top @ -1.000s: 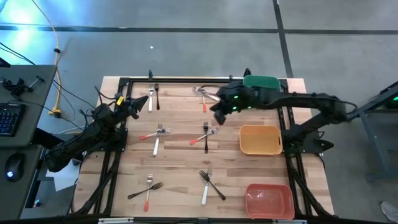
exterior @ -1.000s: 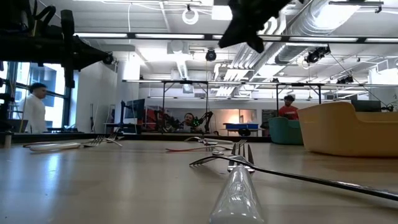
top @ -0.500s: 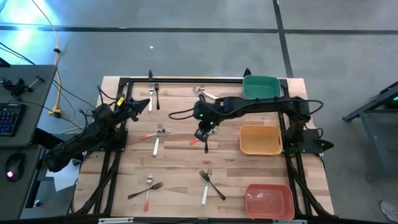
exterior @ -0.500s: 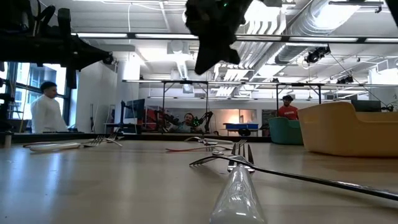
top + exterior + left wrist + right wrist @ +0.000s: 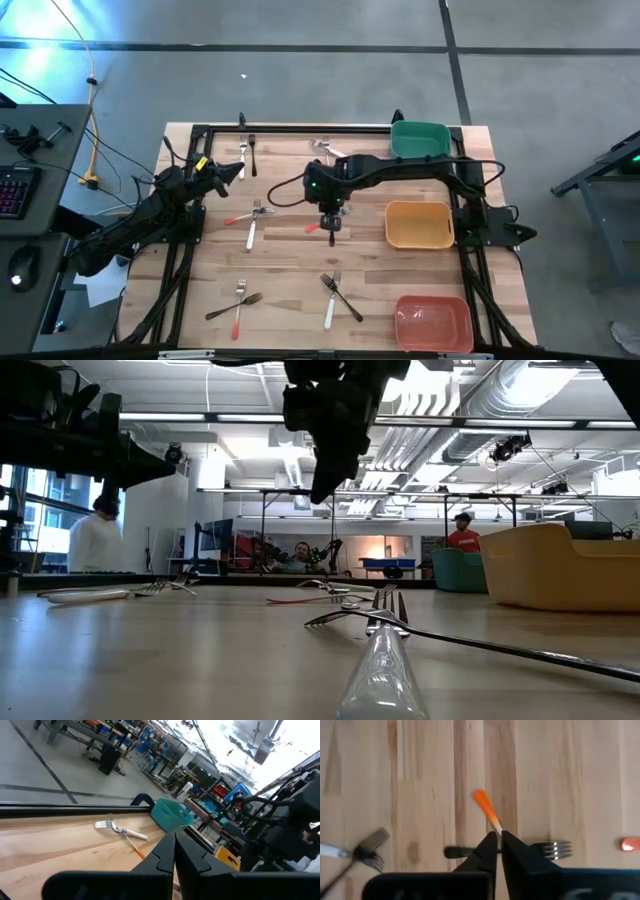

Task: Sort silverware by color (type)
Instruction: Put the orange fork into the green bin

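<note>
Now R gripper [image 5: 332,222], shut, hovers over orange fork [image 5: 487,811].

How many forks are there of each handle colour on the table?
red-orange forks: 4
white forks: 4
black forks: 4
Total: 12
</note>
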You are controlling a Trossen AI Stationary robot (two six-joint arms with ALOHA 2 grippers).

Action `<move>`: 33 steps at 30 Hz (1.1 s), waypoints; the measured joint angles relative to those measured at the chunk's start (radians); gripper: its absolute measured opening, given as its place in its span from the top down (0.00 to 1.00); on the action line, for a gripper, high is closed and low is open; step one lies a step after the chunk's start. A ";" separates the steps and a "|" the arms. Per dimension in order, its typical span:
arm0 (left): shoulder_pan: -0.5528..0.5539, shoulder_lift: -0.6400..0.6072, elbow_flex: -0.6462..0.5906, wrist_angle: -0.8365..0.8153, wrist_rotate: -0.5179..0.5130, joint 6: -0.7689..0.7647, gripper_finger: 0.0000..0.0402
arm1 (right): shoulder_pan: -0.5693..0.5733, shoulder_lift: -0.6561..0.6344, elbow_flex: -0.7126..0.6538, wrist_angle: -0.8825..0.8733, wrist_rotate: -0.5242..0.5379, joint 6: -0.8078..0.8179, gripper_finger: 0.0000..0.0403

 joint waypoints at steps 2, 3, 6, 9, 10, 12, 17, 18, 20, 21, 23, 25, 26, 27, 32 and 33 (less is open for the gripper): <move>0.000 0.000 0.000 -0.001 0.000 -0.007 1.00 | 0.000 0.000 0.000 -0.002 0.000 -0.034 0.91; 0.000 0.000 0.000 0.000 0.000 -0.006 1.00 | 0.000 0.000 0.000 -0.003 -0.001 -0.048 0.88; 0.000 0.000 0.000 0.000 0.000 -0.005 1.00 | 0.000 0.009 0.000 0.004 -0.004 -0.088 0.77; 0.000 0.000 0.000 0.000 0.003 -0.001 1.00 | -0.001 0.038 -0.001 0.002 0.003 -0.106 0.68; -0.001 0.000 0.000 0.000 0.008 0.004 1.00 | -0.002 0.050 -0.001 -0.005 0.004 -0.110 0.66; -0.001 0.000 0.000 0.002 0.016 0.012 1.00 | -0.006 0.081 -0.001 -0.008 0.004 -0.135 0.63; -0.002 0.000 0.000 0.002 0.017 0.014 1.00 | -0.004 0.161 -0.001 -0.032 0.029 -0.235 0.62; -0.002 0.000 0.000 0.002 0.017 0.014 1.00 | -0.003 0.177 -0.001 -0.039 0.039 -0.244 0.63; -0.002 0.000 0.000 0.002 0.019 0.013 1.00 | -0.003 0.204 -0.002 -0.044 0.069 -0.265 0.65; -0.002 0.000 0.000 0.002 0.020 0.013 1.00 | -0.003 0.214 -0.002 -0.044 0.075 -0.276 0.66; -0.002 0.000 0.000 0.003 0.023 0.011 1.00 | -0.003 0.230 -0.002 -0.043 0.079 -0.295 0.68; -0.002 0.000 0.000 0.003 0.024 0.011 1.00 | -0.003 0.240 -0.002 -0.042 0.080 -0.302 0.71; -0.002 0.000 0.000 0.003 0.024 0.011 1.00 | -0.003 0.241 -0.002 -0.042 0.080 -0.301 0.72; -0.002 0.000 0.000 0.003 0.024 0.011 1.00 | -0.003 0.241 -0.002 -0.041 0.081 -0.299 0.74; -0.002 0.000 0.000 0.003 0.024 0.011 1.00 | -0.003 0.241 -0.002 -0.011 0.079 -0.284 0.84; -0.002 0.000 0.000 0.003 0.024 0.011 1.00 | -0.003 0.241 -0.002 -0.010 0.069 -0.285 0.87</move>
